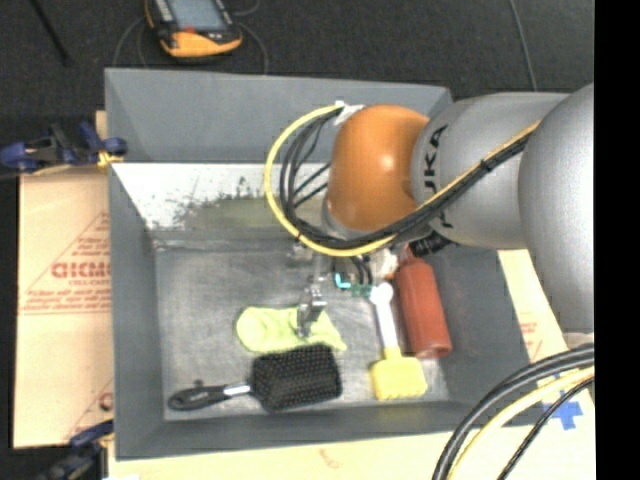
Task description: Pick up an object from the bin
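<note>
My gripper hangs below the orange wrist cover, low in the middle of the bin. Its tip is down at the right end of a crumpled yellow-green soft thing that lies on the bin floor. Just in front of that lies a black hairbrush, its handle pointing left. To the right of the gripper lies a white-handled scrubber with a yellow sponge head.
A red bottle lies along the bin's right side, next to the scrubber. The arm and its cables cover the back middle of the bin. The left part of the bin floor is bare metal.
</note>
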`<state>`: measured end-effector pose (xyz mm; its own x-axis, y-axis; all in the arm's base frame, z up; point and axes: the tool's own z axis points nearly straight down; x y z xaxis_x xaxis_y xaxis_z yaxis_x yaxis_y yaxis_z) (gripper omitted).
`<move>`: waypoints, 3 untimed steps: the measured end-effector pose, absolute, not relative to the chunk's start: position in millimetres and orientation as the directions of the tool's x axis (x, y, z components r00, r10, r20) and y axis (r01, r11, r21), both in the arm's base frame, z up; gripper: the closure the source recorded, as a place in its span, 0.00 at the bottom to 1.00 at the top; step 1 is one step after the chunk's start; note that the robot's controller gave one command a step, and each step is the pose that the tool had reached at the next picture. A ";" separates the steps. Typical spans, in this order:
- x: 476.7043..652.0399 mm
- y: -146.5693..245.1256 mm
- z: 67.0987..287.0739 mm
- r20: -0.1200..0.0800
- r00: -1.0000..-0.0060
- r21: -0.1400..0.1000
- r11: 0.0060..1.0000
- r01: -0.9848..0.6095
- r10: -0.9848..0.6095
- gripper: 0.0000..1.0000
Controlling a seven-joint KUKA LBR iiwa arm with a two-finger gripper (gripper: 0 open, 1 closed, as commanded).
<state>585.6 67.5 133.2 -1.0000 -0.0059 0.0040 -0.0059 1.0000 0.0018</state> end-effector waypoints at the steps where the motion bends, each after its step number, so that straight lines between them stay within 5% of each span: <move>1: 587.7 67.4 137.2 -0.004 -1.000 0.002 1.000 -0.005 -0.005 0.00; 2: 589.6 44.1 87.8 -0.002 -0.942 0.000 0.942 -0.335 -0.335 1.00; 3: 589.6 44.3 87.9 -0.002 -0.943 0.001 0.943 -0.334 -0.334 1.00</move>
